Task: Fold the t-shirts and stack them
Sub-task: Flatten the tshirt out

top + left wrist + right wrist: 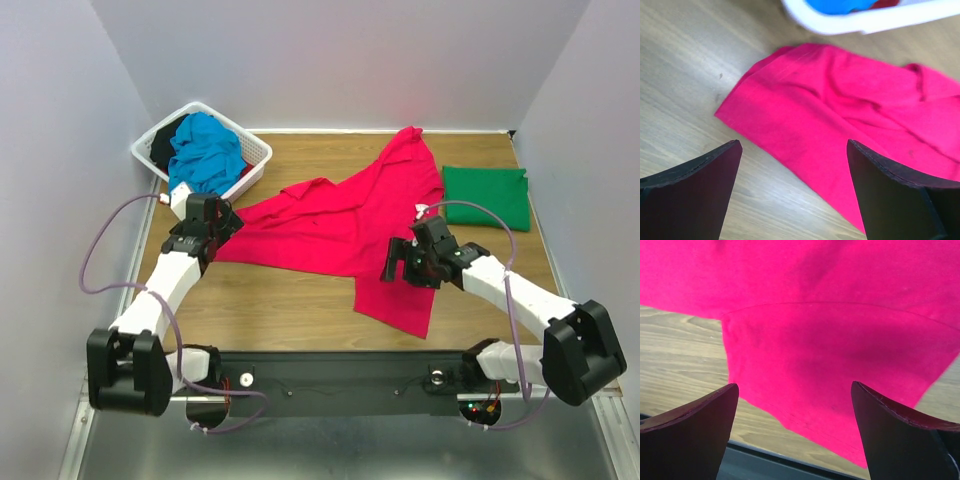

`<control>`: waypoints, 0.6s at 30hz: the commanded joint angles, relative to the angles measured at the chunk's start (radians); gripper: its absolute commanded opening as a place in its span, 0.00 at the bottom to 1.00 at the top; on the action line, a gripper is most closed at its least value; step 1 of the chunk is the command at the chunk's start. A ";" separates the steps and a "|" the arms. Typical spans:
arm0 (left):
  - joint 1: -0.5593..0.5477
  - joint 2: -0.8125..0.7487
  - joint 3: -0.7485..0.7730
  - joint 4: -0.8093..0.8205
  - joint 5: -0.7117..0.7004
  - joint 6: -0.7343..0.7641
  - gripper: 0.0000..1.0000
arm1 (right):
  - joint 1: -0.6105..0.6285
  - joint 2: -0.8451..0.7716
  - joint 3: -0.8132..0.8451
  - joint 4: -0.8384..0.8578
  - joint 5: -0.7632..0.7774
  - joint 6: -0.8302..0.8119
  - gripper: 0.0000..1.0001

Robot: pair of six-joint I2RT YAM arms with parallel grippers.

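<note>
The crimson-pink t-shirt [345, 225] lies open but crumpled across the middle of the tabletop [280, 300]. One end points to the far edge and one corner reaches toward the near edge. The green t-shirt [485, 197] sits folded at the far right, and the turquoise-blue t-shirt [205, 152] is bunched in the white basket [258, 152] at the far left.

The left tool [794, 150] hovers over the left edge of the pink cloth, its fingers spread wide with nothing between them. The right tool [795, 390] is spread in the same way above the near right part.

The cloth looks light, soft and limp, so I judge it will sag and wrinkle when lifted. A good hold would be a pinch at an edge or corner, one for each tool, to pull it flat.
</note>
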 commanded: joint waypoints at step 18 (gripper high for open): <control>0.000 -0.125 -0.215 -0.026 0.041 -0.108 0.98 | -0.266 0.103 -0.095 0.075 0.208 0.111 1.00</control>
